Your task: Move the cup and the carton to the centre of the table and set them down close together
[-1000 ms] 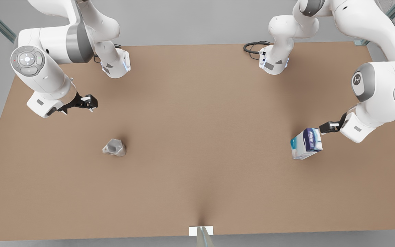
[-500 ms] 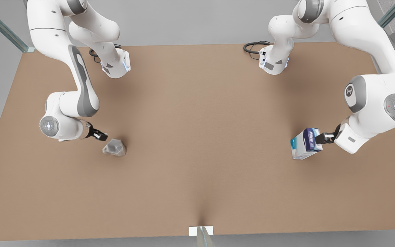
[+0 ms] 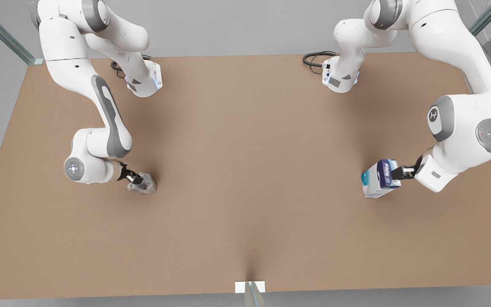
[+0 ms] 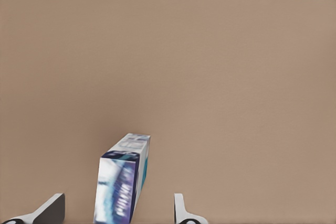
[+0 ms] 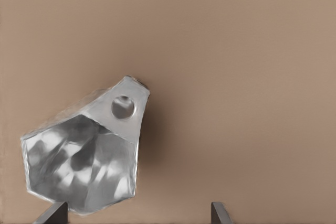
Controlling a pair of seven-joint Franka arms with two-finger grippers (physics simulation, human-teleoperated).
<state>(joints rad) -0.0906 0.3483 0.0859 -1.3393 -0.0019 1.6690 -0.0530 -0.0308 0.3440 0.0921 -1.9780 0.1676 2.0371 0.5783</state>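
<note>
Brown table (image 3: 245, 192) carries the cup (image 3: 145, 184) toward the front view's left, standing upright it seems, between the right gripper's (image 3: 137, 179) spread fingers (image 5: 220, 214). Far right, the carton (image 3: 379, 178) stands between the left gripper's (image 3: 395, 172) parted fingers (image 4: 181, 211).

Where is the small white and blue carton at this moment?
The small white and blue rectangular carton stands on the brown table at the front view's right, between the left gripper's open fingers.

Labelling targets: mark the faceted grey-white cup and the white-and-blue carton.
faceted grey-white cup (image 5: 84, 166): right wrist view, on its glossy faceted side.
white-and-blue carton (image 3: 382, 174): front view, on the dark blue printed panel.
</note>
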